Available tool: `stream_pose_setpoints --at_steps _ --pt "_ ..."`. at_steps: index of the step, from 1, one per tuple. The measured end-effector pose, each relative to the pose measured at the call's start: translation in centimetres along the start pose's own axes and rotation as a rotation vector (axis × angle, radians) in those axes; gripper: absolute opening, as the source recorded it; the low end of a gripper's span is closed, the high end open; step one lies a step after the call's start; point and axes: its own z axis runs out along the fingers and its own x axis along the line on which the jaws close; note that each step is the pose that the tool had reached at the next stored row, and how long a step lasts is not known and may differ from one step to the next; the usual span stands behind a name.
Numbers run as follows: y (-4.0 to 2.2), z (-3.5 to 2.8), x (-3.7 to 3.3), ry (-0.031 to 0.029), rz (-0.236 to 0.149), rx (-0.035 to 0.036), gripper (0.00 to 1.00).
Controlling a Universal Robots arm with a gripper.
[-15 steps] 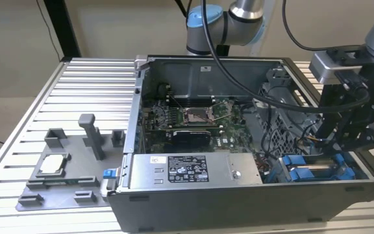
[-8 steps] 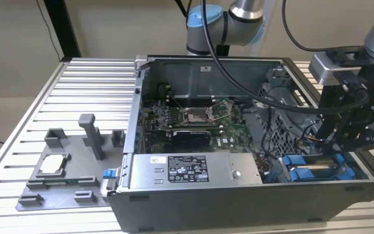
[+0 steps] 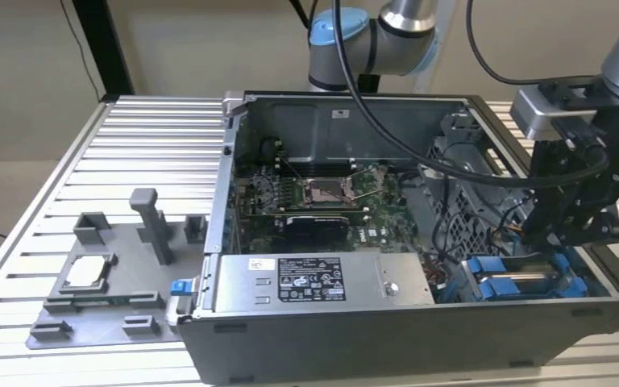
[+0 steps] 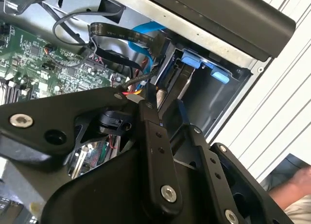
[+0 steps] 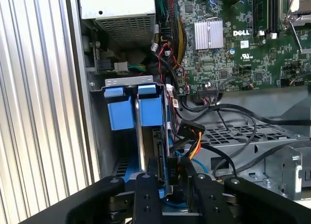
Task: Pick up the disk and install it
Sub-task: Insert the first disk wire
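Note:
The disk (image 5: 163, 147) stands on edge in the drive bay at the case's front corner, on the exterior view's right, with its blue frame (image 5: 150, 108) at the far end. My gripper (image 5: 167, 179) is open over the disk's near edge, one black finger on each side. In the exterior view the gripper (image 3: 562, 242) hangs low over the blue-framed disk (image 3: 514, 284) inside the case. In the second wrist view the fingers (image 4: 148, 117) reach toward the bay, where blue clips (image 4: 194, 61) show. A second blue frame (image 5: 119, 112) sits in the slot beside it.
The open computer case (image 3: 396, 339) lies on a slatted metal table. A grey power supply box (image 3: 309, 278) and the motherboard (image 3: 321, 193) lie beside the bay. Cables (image 5: 194, 141) crowd the disk. A grey fixture (image 3: 105, 282) holds a small silver chip (image 3: 86, 270). A person's hand (image 4: 296, 185) is nearby.

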Motion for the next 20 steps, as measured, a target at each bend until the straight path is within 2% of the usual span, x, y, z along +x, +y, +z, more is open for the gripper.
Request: stream_pose_setpoints --at_steps 15,16,20 --pt "0.02 -0.01 -0.19 0.0002 0.000 0.0002 1.00" --pt "0.02 -0.01 -0.21 0.0002 0.000 0.0002 0.00" --pt "0.02 -0.01 -0.25 0.0003 0.000 0.0002 0.00"
